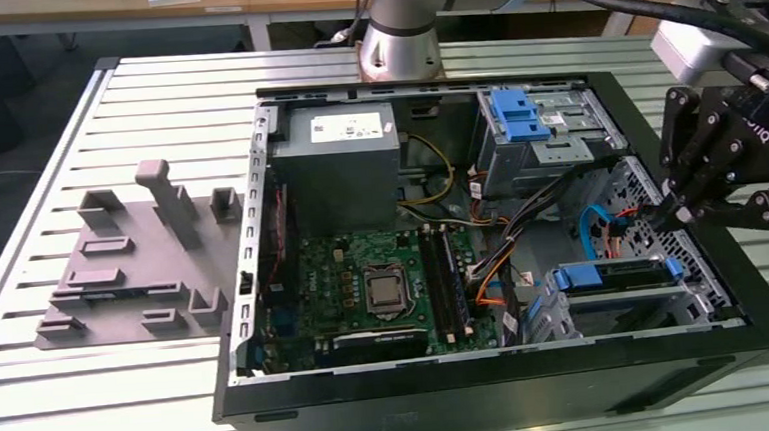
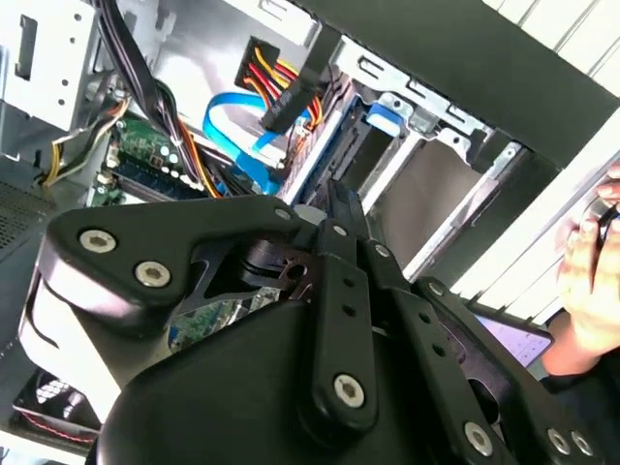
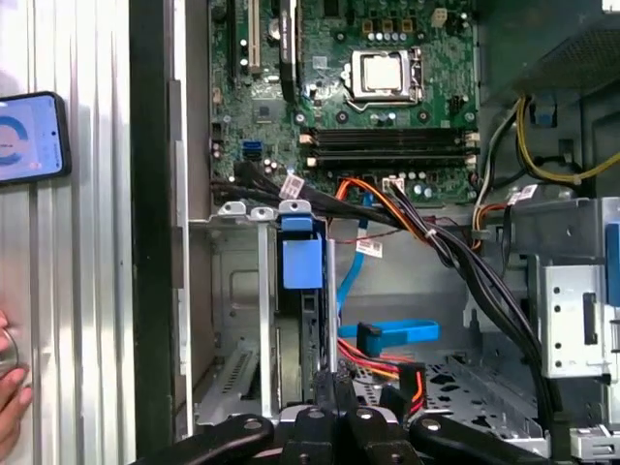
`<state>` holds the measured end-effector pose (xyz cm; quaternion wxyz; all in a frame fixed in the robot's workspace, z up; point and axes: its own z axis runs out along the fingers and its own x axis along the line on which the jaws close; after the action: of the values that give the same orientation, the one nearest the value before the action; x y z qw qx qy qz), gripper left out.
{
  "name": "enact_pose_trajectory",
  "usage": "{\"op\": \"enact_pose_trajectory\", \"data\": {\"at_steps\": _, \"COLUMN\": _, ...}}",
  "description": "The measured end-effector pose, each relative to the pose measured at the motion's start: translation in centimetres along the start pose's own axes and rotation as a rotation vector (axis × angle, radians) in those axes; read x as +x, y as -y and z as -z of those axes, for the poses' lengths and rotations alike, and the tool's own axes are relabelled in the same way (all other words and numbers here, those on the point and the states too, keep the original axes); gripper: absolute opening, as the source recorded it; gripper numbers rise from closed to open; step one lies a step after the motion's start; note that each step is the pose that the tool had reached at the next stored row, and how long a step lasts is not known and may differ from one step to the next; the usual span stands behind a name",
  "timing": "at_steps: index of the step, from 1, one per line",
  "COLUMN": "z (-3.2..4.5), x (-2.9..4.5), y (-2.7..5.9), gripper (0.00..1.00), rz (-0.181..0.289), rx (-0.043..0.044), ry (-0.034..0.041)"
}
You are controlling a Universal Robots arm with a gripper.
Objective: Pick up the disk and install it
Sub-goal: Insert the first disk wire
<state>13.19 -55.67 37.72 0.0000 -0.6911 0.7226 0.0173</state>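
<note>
Just above the drive bay (image 1: 694, 302), over the computer case's edge on the exterior view's right, the gripper (image 1: 669, 216) hangs with its tips pointed down. Its fingers look drawn together with nothing between them.

Inside the drive bay sits the disk (image 1: 616, 274), standing on edge, with the blue tab of its carrier facing up toward the gripper. The first wrist view shows that tab (image 3: 301, 262) between the bay's metal rails. It seems low in the slot, so I judge the disk is inserted and the work is at the seating stage.

To do that well, pressure should land squarely on the blue tab and run straight along the rails. A sideways push would cock the carrier and jam it. The closed tips make a narrow pusher, so it matters that they are centred on the tab.

Just beside the drive bay, a blue ribbon cable (image 3: 397, 334) and a red-and-orange bundle (image 3: 373, 354) lie near the gripper's path. They could snag, so the approach should stay on the bay's side of them.

Farther from the drive bay lies the green motherboard (image 1: 361, 277). Beyond it stands the grey power supply (image 1: 341, 163).

Well apart from the drive bay, outside the case, a grey fixture (image 1: 134, 271) rests on the slatted table (image 1: 149, 90).
</note>
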Motion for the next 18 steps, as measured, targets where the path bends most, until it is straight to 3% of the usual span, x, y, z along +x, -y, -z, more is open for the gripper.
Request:
{"op": "enact_pose_trajectory", "data": {"at_steps": 5, "z": -0.28, "x": -0.41, "y": 0.15, "gripper": 0.11, "rz": -0.025, "rx": -0.0017, "ry": 0.0004}}
{"op": "enact_pose_trajectory", "data": {"at_steps": 9, "z": -0.54, "x": -1.5, "y": 0.64, "gripper": 0.11, "rz": -0.026, "rx": -0.0069, "ry": 0.0003}}
{"op": "enact_pose_trajectory", "data": {"at_steps": 13, "z": -0.89, "x": -2.25, "y": 1.24, "gripper": 0.11, "rz": -0.026, "rx": -0.0183, "ry": -0.0005}}
{"op": "enact_pose_trajectory", "data": {"at_steps": 14, "z": -0.99, "x": -2.34, "y": 1.35, "gripper": 0.11, "rz": -0.026, "rx": -0.0215, "ry": -0.0021}}
{"op": "enact_pose_trajectory", "data": {"at_steps": 16, "z": -1.06, "x": -2.45, "y": 1.55, "gripper": 0.11, "rz": -0.027, "rx": -0.0265, "ry": -0.0141}}
{"op": "enact_pose_trajectory", "data": {"at_steps": 17, "z": -1.09, "x": -2.5, "y": 1.6, "gripper": 0.17, "rz": -0.027, "rx": -0.0272, "ry": -0.0201}}
{"op": "enact_pose_trajectory", "data": {"at_steps": 18, "z": -1.12, "x": -2.6, "y": 1.64, "gripper": 0.17, "rz": -0.028, "rx": -0.0285, "ry": -0.0229}}
